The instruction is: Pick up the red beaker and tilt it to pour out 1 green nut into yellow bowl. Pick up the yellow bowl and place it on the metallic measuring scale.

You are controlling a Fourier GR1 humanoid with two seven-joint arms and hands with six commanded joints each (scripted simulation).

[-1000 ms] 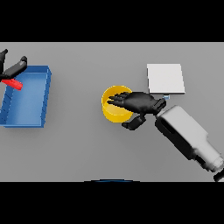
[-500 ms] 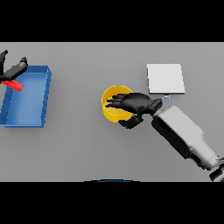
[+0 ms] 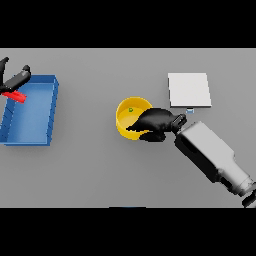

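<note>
Right hand [image 3: 156, 124] sits at the near-right rim of the yellow bowl [image 3: 129, 112], fingers curled over the rim and reaching into the bowl's opening, thumb below on the outer wall; the rim is pinched between them. Whether the bowl rests on the grey table [image 3: 100, 170] or is raised off it cannot be told from the head view. One green nut [image 3: 131, 110] lies inside the bowl, toward its far side, apart from the fingertips.

Taking the bowl as landmark: the metallic measuring scale [image 3: 188, 90] lies to its right and a little farther from the robot, a pale square plate, near but not touching the bowl; the hand's wrist passes just below the scale's near edge. The white and grey right forearm runs from the bowl toward the lower right.

Well to the left of the bowl stands a blue bin [image 3: 35, 107], open-topped. At the bin's far-left corner the red beaker [image 3: 15, 94] shows as a red strip lying tilted across the bin's edge. Left hand [image 3: 14, 79] is on the beaker at the view's left edge, dark fingers spread open above it, partly cut off by the edge.
</note>
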